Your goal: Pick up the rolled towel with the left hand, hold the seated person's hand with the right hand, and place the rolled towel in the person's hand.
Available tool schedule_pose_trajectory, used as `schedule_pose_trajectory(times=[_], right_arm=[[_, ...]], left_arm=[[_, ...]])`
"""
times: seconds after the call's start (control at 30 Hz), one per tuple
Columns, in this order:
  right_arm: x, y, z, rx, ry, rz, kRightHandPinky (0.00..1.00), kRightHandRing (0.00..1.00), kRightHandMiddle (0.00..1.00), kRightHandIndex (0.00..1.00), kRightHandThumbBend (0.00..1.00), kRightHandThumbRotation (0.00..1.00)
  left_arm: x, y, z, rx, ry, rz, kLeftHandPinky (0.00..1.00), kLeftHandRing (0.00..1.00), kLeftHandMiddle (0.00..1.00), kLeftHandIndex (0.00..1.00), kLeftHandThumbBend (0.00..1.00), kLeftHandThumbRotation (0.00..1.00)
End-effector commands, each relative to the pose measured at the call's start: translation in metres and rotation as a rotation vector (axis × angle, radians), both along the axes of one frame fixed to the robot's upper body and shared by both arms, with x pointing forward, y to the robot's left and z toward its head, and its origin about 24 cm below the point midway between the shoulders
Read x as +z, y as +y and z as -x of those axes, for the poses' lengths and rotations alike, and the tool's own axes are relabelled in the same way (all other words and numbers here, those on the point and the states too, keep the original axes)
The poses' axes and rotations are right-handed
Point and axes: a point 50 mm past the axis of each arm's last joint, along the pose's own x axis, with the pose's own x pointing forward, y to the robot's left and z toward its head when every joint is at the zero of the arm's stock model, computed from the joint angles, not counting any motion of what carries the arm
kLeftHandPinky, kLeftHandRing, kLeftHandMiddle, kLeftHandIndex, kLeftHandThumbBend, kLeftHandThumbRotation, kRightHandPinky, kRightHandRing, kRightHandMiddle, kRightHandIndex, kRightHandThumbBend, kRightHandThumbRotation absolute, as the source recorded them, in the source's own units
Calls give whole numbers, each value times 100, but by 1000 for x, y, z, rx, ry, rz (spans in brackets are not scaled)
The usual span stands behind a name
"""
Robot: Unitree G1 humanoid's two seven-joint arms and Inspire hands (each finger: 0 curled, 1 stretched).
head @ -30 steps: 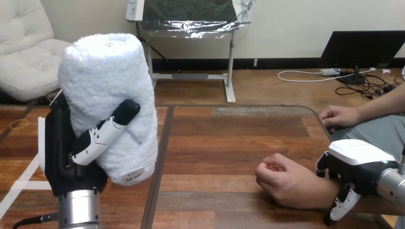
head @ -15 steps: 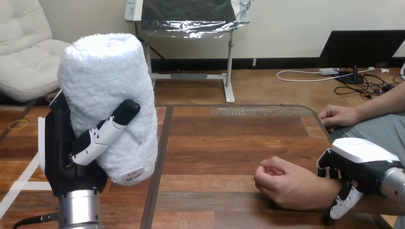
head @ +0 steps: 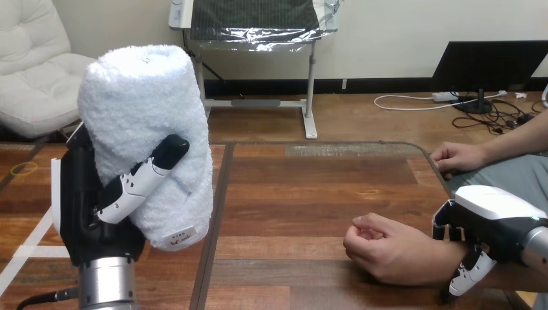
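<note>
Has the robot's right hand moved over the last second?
Yes: the right hand has drifted slightly toward the view's right, judged against the right edge of the table.

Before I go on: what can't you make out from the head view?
- Whether the right hand grips the wrist: its shell covers the contact.
- The left hand, far side: behind the towel.
- Palm of the person's hand: faces down, under curled fingers.

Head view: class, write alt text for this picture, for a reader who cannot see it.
The robot's left hand holds a white rolled towel upright at the left. Its right hand curls round the wrist of the person's hand, a loose fist resting on the table at the right. The person's other hand lies at the table's far right edge.
</note>
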Motion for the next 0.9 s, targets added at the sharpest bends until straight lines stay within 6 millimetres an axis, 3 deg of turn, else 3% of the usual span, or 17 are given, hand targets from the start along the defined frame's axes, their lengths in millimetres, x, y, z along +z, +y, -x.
schedule_pose_trajectory(times=[0.0,0.87], right_arm=[[22,3,-6,8,-98,-62,17,23,33,43,91,2],[54,5,-11,26,-212,-128,23,29,37,43,92,3]], left_arm=[[19,-3,-8,-9,-94,-13,14,21,29,34,37,0],[18,-4,-12,-14,-85,-13,14,21,28,34,40,0]])
